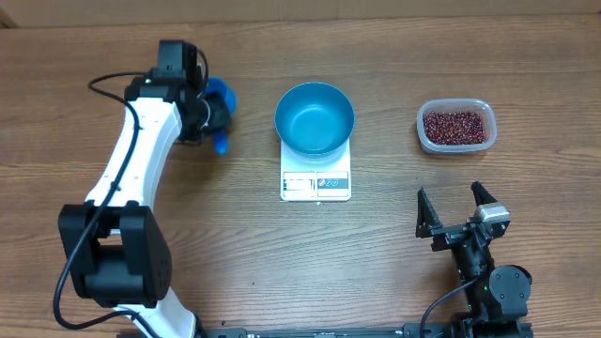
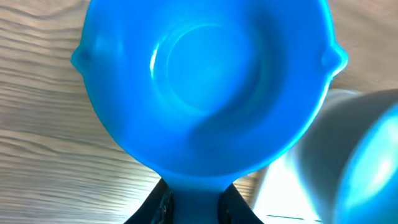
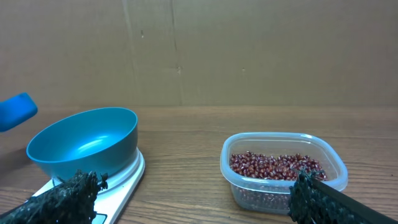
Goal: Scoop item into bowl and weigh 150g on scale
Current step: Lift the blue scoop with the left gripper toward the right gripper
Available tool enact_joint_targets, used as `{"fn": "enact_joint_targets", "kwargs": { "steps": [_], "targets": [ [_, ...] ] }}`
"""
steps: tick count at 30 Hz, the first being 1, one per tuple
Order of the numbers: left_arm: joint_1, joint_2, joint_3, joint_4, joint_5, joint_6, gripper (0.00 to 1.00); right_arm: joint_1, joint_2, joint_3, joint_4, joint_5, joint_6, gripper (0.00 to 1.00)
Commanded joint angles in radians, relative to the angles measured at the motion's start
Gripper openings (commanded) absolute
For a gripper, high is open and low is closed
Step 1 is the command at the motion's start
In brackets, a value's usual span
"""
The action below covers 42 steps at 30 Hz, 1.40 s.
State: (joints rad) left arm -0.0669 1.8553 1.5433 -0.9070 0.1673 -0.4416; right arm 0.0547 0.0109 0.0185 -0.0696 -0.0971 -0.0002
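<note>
Left end effector (image 2: 193, 202) clamps the handle of the small blue plastic scoop (image 2: 205, 81); right end effector (image 1: 454, 208) stands open. Round blue plastic bowl (image 1: 315, 117) rests on flat white square scale (image 1: 315, 185).

Looked like a robotics lab bench, not a kitchen. A wood-grain laminate table (image 1: 244, 263) carried a staged set. A small flat white square kitchen scale (image 1: 315, 184) sat mid-table with a round deep blue plastic bowl (image 1: 315, 117) on it. A clear rounded-rectangular plastic tub (image 1: 454, 101) of small dark red-brown beans (image 1: 455, 127) sat far right. A white-and-black robot arm (image 1: 141, 150) stood near left and a smaller black robot arm (image 1: 488, 272) near right, both based by a black rail (image 1: 329, 332) on the near edge. A loose black cable (image 1: 108, 83) looped off the left one. The far backdrop was a plain brown cardboard-like board (image 3: 249, 50).
</note>
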Motion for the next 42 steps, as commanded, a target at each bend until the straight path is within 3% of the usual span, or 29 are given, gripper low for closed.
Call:
{"fn": "enact_joint_targets", "kwargs": {
  "steps": [1,5,10,14,17,27,32,42],
  "targets": [
    [-0.027,0.007,0.080,-0.063,0.083,-0.182,0.04,0.002,-0.008,-0.011,0.019,-0.055,0.023,1.00],
    [-0.051,0.007,0.111,-0.114,0.164,-0.280,0.04,0.002,-0.008,-0.011,0.035,-0.297,0.247,1.00],
    [-0.072,0.007,0.111,-0.124,0.229,-0.512,0.04,0.002,-0.008,-0.010,0.034,-0.515,0.690,1.00],
    [-0.090,0.007,0.111,-0.098,0.253,-0.517,0.04,0.002,-0.008,-0.010,0.034,-0.606,0.984,1.00],
    [-0.107,0.007,0.111,-0.092,0.253,-0.517,0.04,0.002,-0.008,-0.010,0.035,-0.615,1.116,1.00],
    [-0.193,0.002,0.111,-0.048,0.207,-0.615,0.04,0.002,-0.008,0.002,0.083,-0.631,1.049,1.00],
    [-0.265,-0.032,0.148,-0.041,0.061,-0.634,0.04,0.002,0.032,0.066,0.058,-0.620,0.970,1.00],
    [-0.402,-0.040,0.327,-0.177,-0.209,-0.702,0.04,0.003,0.388,0.304,0.008,-0.584,0.726,1.00]
  ]
}}
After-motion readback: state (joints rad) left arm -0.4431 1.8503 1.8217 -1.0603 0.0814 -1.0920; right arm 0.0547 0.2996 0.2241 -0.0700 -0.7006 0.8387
